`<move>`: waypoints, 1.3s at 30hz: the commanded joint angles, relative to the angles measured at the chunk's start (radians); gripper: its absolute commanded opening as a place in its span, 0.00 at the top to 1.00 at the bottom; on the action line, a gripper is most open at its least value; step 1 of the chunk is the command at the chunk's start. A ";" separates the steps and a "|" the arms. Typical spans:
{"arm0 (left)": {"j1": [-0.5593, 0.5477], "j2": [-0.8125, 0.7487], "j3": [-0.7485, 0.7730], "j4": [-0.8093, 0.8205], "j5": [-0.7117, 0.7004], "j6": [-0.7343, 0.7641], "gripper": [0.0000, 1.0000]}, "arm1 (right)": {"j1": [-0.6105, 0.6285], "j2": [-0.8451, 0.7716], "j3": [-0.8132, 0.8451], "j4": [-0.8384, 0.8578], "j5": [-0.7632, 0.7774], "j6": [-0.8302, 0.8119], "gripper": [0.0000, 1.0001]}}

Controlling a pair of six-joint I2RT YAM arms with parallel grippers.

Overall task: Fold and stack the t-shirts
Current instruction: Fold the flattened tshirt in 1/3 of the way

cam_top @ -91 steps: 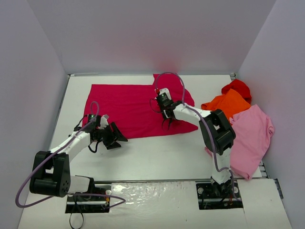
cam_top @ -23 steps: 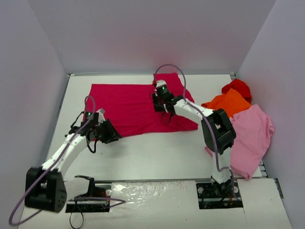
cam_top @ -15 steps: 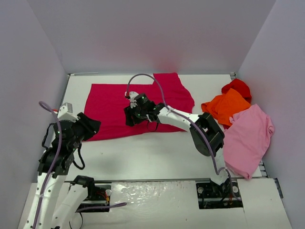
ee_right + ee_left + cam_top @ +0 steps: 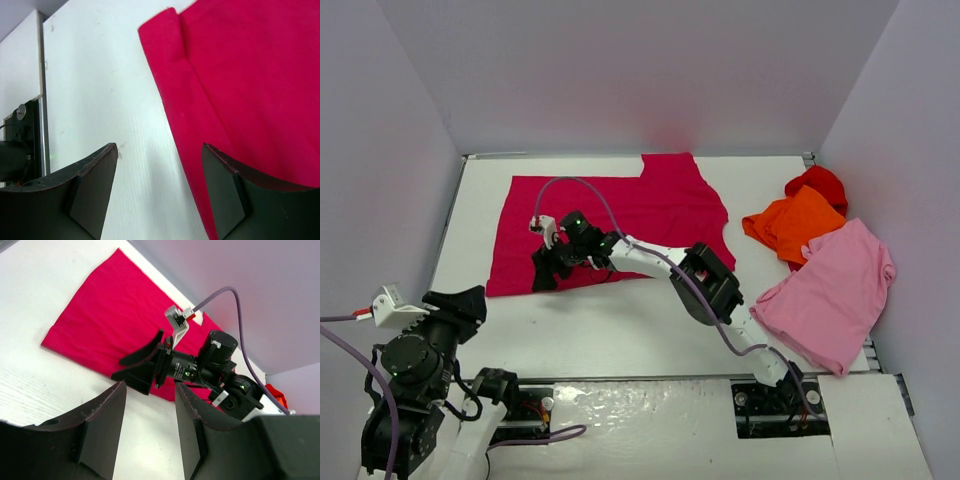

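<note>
The large crimson t-shirt [image 4: 620, 205] lies spread flat at the back left of the table. My right gripper [image 4: 542, 275] reaches far left and hovers open over its front left edge. The right wrist view shows this gripper [image 4: 160, 185] with nothing in it, above the crimson cloth [image 4: 240, 75] and bare table; the hem is doubled over near the corner. My left gripper [image 4: 470, 298] is raised at the near left, away from the shirt. In its wrist view it [image 4: 150, 425] stands open and empty, facing the right gripper [image 4: 127, 369] and the crimson shirt [image 4: 110, 315].
Three more t-shirts lie bunched at the right wall: bright red [image 4: 818, 183] at the back, orange [image 4: 798, 222] in front of it, light pink [image 4: 835, 285] nearest. White table [image 4: 650, 320] shows between the crimson shirt and the arm bases. Walls enclose three sides.
My right gripper slid left across the crimson shirt to its front left edge and opened. My left arm pulled back from the shirt's edge to the near left corner and rose.
</note>
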 commanded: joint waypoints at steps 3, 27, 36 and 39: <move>-0.003 0.023 0.000 -0.057 0.026 -0.024 0.59 | 0.013 0.131 0.216 0.148 -0.229 0.062 0.35; -0.003 0.068 -0.069 -0.001 0.130 0.023 0.59 | 0.067 0.151 0.214 0.080 -0.106 0.004 0.79; -0.003 0.051 -0.080 -0.003 0.118 0.026 0.60 | 0.113 0.005 0.162 0.001 0.088 -0.197 0.57; -0.005 0.041 -0.092 -0.006 0.118 0.020 0.60 | 0.138 0.004 0.201 -0.060 0.247 -0.264 0.55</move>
